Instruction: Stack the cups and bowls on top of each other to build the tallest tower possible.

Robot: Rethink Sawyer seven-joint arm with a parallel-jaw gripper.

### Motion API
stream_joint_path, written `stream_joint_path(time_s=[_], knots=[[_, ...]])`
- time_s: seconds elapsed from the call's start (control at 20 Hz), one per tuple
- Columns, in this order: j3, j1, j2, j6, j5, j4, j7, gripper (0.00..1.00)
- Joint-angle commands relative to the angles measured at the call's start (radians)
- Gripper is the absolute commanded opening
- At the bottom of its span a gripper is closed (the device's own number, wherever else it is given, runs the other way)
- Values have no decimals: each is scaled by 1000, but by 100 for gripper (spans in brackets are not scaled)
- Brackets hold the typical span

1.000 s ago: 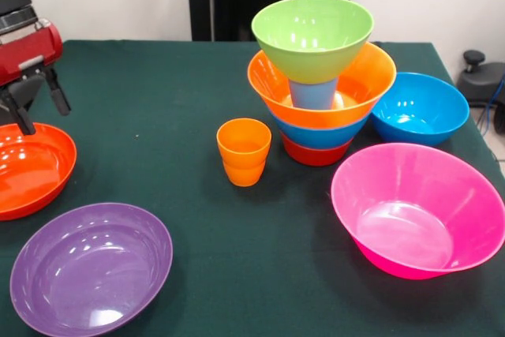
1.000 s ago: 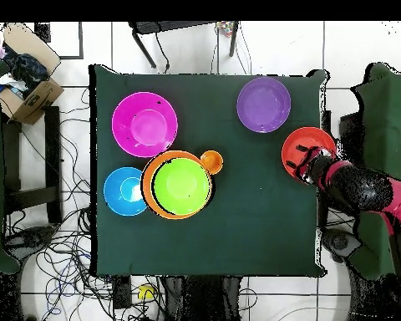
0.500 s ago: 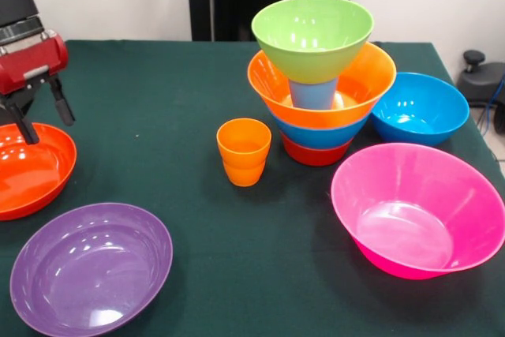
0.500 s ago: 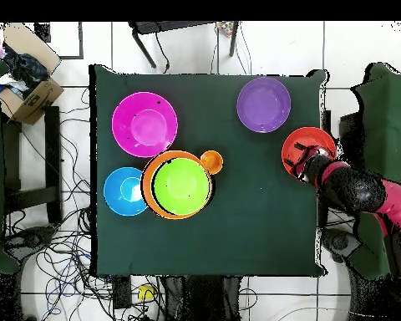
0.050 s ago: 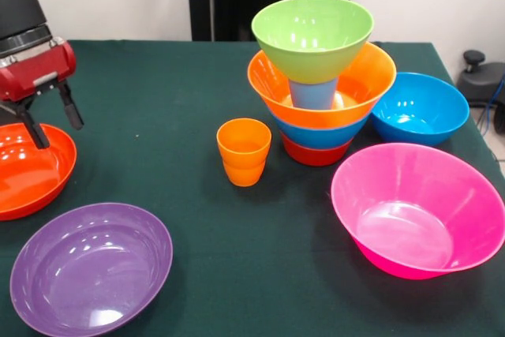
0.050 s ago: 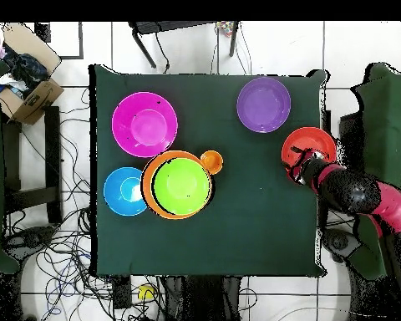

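Observation:
The tower [image 5: 316, 92] stands at centre right: a lime green bowl [image 5: 312, 33] on a light blue cup [image 5: 312, 94], inside an orange bowl [image 5: 367, 84], over a blue and a red bowl. An orange cup stands just left of it. My gripper [image 5: 55, 124] is open at the far left, its fingers straddling the far rim of a red-orange bowl [image 5: 28, 171]; whether they touch it I cannot tell. From overhead the gripper [image 6: 297, 163] sits at that bowl's [image 6: 314, 140] lower left edge, with nothing held.
A purple bowl [image 5: 91, 267] lies in front of the red-orange one. The large pink bowl [image 5: 418, 211] and a loose blue bowl [image 5: 420, 108] sit right of the tower. The table's edge [image 6: 319, 209] runs close beside the arm.
The gripper has shifted a little toward the table's middle and slightly lower over the red-orange bowl's rim. Bowls, cups and tower have not moved.

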Motion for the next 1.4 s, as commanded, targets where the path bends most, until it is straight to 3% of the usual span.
stream_joint_path(time_s=[0.05,0.8,1.4], knots=[[-110,19,66,-59,-91,25,-53,100],[-138,13,69,-105,-112,27,-37,100],[-151,20,115,-90,-108,-28,-67,100]])
